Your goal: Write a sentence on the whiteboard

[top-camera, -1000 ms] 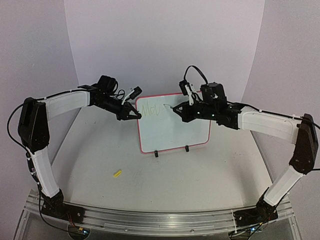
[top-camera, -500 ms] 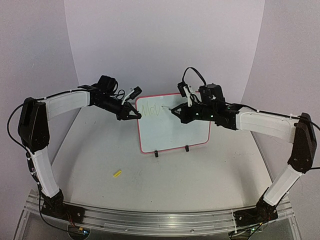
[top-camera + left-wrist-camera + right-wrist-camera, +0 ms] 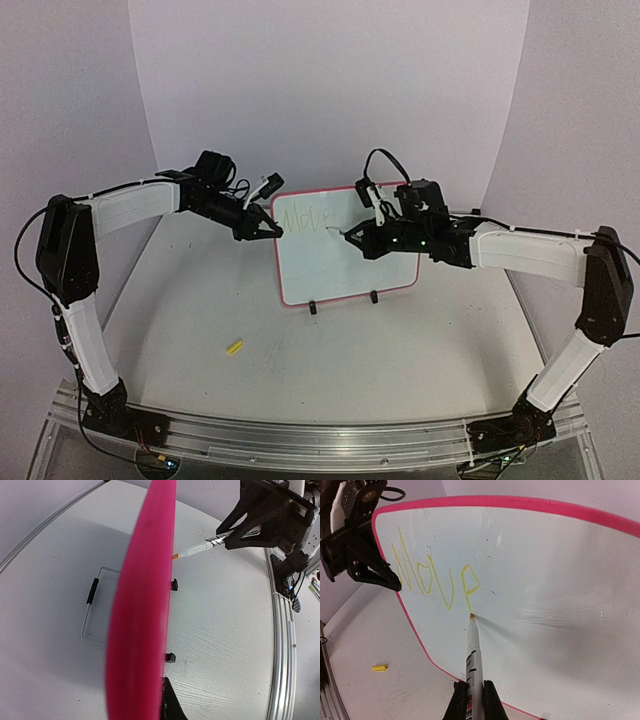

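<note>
One whiteboard (image 3: 345, 262), one marker (image 3: 472, 650), one yellow piece (image 3: 235, 347)

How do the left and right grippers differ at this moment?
The left gripper grips the whiteboard by its left frame edge; the right gripper pinches a marker. The left sits at the board's side, the right in front of its face, marker tip against the surface below the yellow writing. Both are closed on something.

Pink-red framed white whiteboard (image 3: 345, 265) on black feet (image 3: 313, 308); yellow sentence (image 3: 427, 577); white marker (image 3: 472, 650), orange tip, black-banded barrel; yellow cap (image 3: 235, 347) on pale grey counter (image 3: 350, 360).
</note>
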`<state>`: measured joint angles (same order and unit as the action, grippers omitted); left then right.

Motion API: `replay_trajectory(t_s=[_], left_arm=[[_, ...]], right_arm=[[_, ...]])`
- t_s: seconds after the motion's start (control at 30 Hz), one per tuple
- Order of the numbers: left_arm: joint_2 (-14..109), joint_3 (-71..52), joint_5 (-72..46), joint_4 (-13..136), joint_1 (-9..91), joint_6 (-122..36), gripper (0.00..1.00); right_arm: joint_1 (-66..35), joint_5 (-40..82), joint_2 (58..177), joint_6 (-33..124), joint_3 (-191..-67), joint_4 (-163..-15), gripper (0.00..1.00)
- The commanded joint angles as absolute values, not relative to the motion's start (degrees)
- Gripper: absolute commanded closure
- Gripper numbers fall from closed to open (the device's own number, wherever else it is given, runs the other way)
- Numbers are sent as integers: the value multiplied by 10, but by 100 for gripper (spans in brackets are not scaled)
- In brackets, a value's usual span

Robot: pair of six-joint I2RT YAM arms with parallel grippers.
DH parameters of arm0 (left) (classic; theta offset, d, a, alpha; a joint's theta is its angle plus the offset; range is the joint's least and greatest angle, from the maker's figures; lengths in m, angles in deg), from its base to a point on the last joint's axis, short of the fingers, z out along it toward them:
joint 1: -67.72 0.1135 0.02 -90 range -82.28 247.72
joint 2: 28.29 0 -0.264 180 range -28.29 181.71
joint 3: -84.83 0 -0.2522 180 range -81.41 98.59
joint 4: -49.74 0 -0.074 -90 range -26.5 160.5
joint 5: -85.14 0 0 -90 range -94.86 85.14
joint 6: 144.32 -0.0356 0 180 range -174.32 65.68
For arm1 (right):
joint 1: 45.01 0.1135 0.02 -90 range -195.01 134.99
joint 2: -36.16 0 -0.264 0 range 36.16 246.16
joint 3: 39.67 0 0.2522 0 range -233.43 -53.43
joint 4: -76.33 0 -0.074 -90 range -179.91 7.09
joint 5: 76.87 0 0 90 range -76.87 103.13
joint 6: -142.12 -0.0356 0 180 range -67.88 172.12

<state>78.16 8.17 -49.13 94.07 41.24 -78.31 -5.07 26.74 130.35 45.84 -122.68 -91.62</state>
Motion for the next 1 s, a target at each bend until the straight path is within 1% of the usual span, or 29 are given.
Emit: replay_trajectory(t_s=[0.0,0.47,0.97], left_arm=[[783,84,-417,965,410,-821,100],[782,83,-417,964,410,-821,100],[781,82,-412,965,410,-820,100]], right_arm=[[-54,214,1293,449,-1228,-938,100],[-54,182,1266,450,-1212,-941,100],[-55,203,1264,449,-1214,-941,100]])
